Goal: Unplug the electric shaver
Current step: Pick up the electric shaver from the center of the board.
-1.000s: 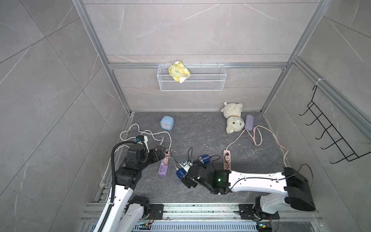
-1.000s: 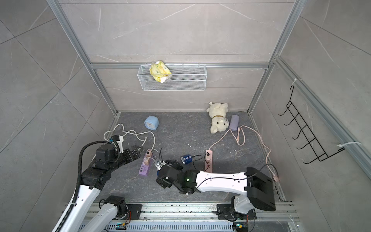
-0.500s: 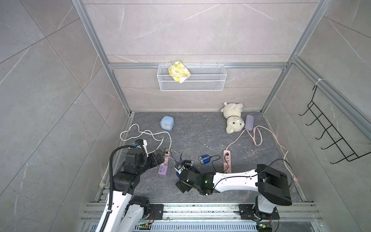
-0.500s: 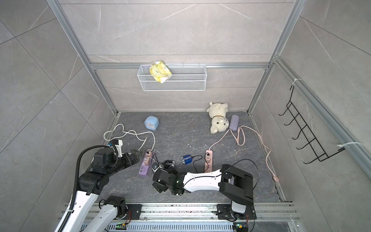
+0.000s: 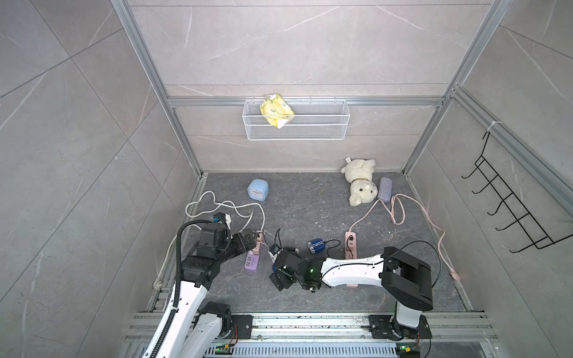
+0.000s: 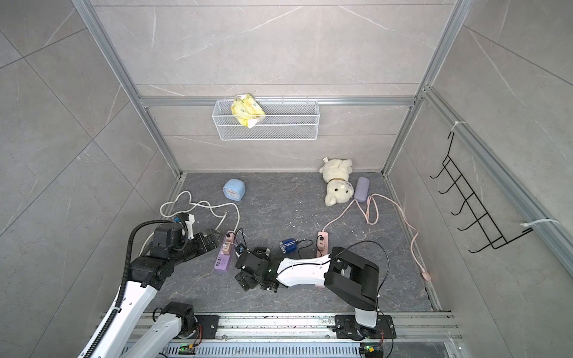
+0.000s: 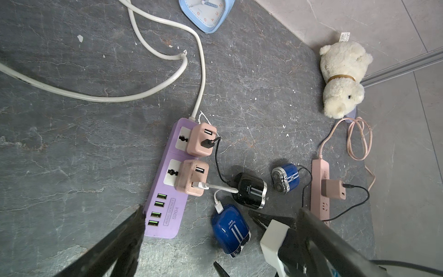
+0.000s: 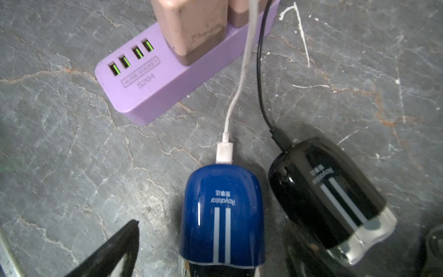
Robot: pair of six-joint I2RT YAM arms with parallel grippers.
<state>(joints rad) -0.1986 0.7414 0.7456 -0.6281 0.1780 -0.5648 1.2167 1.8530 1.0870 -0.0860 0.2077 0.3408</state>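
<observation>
A blue electric shaver (image 8: 221, 215) lies on the dark floor with a white plug (image 8: 224, 152) in its end. The white cable runs to a pink adapter (image 7: 190, 177) on the purple power strip (image 7: 167, 208). My right gripper (image 8: 215, 239) is open, low over this shaver, one finger (image 8: 124, 239) clearly apart from its side. Beside it lies a black shaver (image 8: 328, 199) on a black cable. My left gripper (image 7: 220, 215) hangs open above the strip's near end, holding nothing. In both top views the grippers (image 5: 252, 243) (image 6: 245, 269) sit close together by the strip.
Another blue shaver (image 5: 315, 246) is cabled to an adapter on the pink power strip (image 5: 351, 245). A thick white cord (image 5: 217, 204) loops at the left. A blue clock (image 5: 258, 190), a plush bear (image 5: 359, 186) and a lilac case (image 5: 384, 189) sit at the back.
My right arm's elbow has swung left and folded up, while its gripper has come down low by the shavers, shifting slightly left. The left arm has barely moved.
</observation>
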